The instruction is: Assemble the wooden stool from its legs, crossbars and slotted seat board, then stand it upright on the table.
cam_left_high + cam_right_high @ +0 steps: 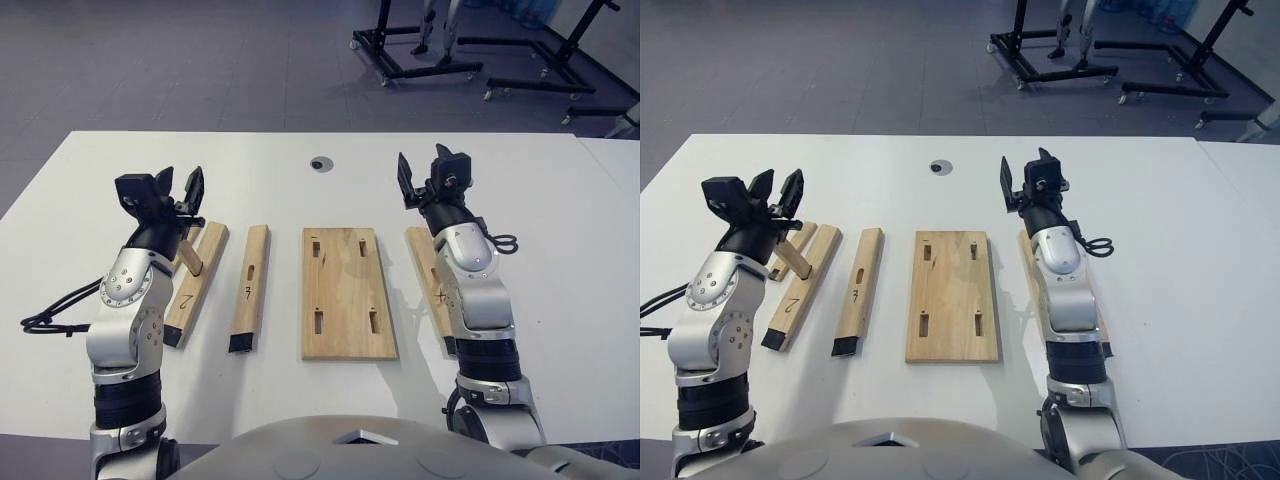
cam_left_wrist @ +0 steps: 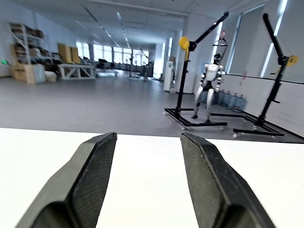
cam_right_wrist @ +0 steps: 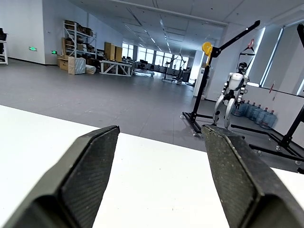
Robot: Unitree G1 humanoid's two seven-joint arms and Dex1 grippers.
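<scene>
Nothing is joined yet: the wood pieces lie flat and apart on the white table (image 1: 560, 250), except a short crossbar propped at a slant on the leg with a 2, so the whole stool is left to build. From the left, the left claw (image 2: 148, 137) hangs open over a short crossbar (image 1: 790, 256), then come a leg with a 2 (image 1: 195, 285) drawn on it, a leg with what looks like a 3 (image 1: 250, 290), the slotted seat board (image 1: 345, 295) in the middle, and a leg with a cross mark (image 1: 430, 270) partly under the right arm. The right claw (image 3: 160, 130) is open too and holds nothing.

Bright even light, soft shadows
</scene>
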